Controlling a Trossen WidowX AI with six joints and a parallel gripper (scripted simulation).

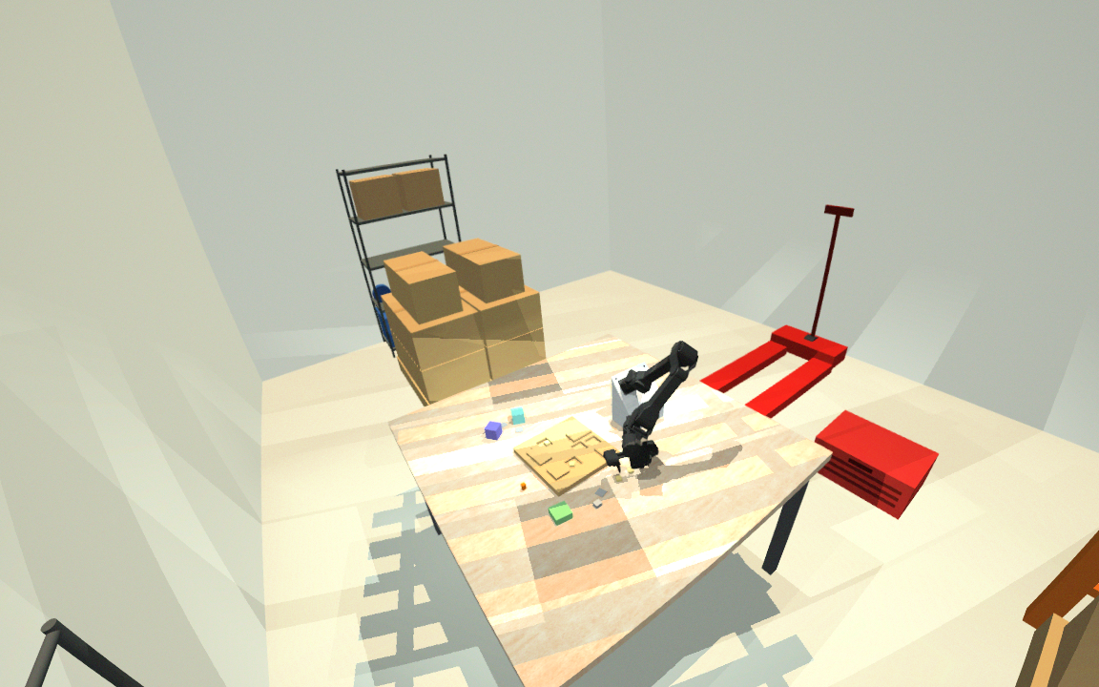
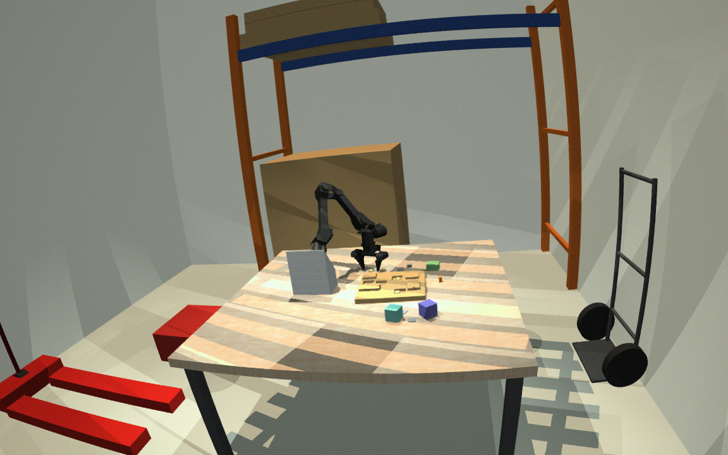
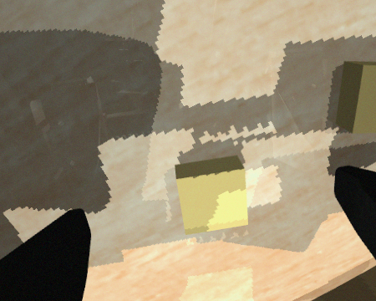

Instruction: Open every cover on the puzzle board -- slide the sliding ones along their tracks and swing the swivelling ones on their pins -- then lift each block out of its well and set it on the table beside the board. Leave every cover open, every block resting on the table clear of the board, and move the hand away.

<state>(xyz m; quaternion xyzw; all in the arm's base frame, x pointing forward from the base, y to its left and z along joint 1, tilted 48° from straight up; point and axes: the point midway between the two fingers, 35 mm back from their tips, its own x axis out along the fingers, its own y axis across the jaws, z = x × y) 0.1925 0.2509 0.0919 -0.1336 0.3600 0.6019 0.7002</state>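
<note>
My gripper is open, low over the table beside the puzzle board. A small yellow block lies on the table between the spread fingers, untouched. Another yellow block lies beyond the right finger. A green block, a teal block, a purple block and a tiny orange block rest clear of the board. The board's covers are too small to judge.
Small grey pieces lie near the green block and near the teal block, one grey piece and another grey piece among them. The arm's grey pedestal stands beside the board. The board's shaded edge crosses the wrist view's lower right corner.
</note>
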